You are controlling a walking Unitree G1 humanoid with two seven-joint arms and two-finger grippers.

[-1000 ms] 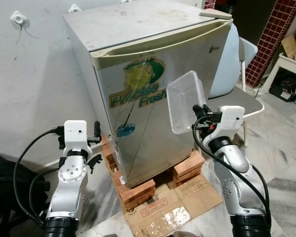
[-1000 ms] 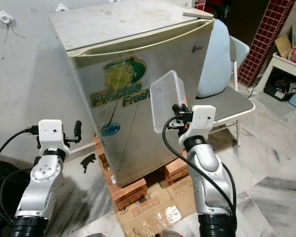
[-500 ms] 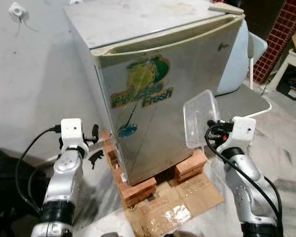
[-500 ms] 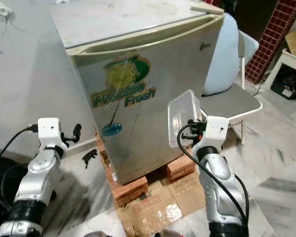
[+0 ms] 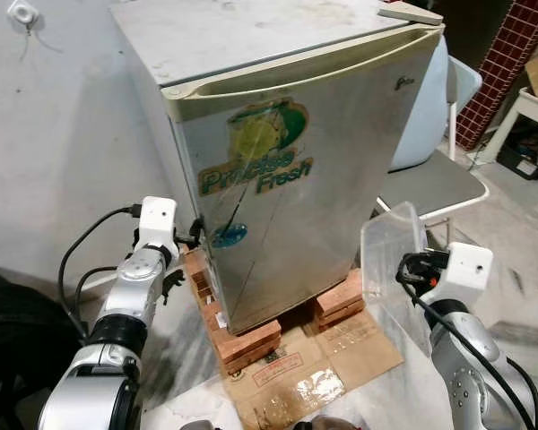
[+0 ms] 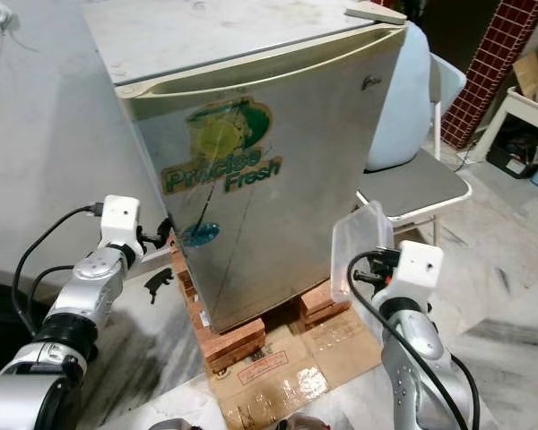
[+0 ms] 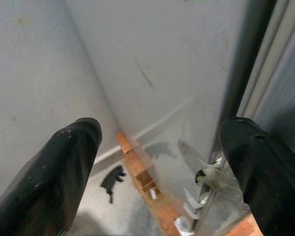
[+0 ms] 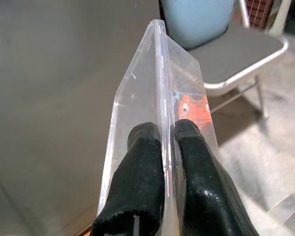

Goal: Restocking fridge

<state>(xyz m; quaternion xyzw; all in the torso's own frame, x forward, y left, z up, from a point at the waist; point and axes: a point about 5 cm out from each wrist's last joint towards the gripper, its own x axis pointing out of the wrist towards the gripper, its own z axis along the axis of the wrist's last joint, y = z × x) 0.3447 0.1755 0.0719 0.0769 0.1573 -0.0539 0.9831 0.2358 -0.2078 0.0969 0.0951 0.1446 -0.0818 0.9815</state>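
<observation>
A small silver fridge [image 5: 269,179] with a "Precise Fresh" sticker stands on bricks [image 5: 247,345], its door shut. My left gripper [image 5: 195,235] is open at the fridge's left front corner, low down. In the left wrist view its fingers [image 7: 64,162] straddle the seam between the fridge's side and the door edge. My right gripper [image 8: 168,137] is shut on the rim of a clear plastic container [image 5: 390,251], held upright in front of the fridge's lower right corner. Something orange [image 8: 192,109] shows through the plastic.
A grey folding chair [image 5: 439,175] with a pale blue bulky item stands right of the fridge. Flattened cardboard [image 5: 314,367] lies on the floor in front. A white wall is on the left, with a small black object [image 6: 159,282] on the floor. A red tiled pillar [image 5: 498,63] is far right.
My left gripper has reached forward to the fridge's left front corner. My right gripper has come down and to the right with the container. The camera view has shifted too.
</observation>
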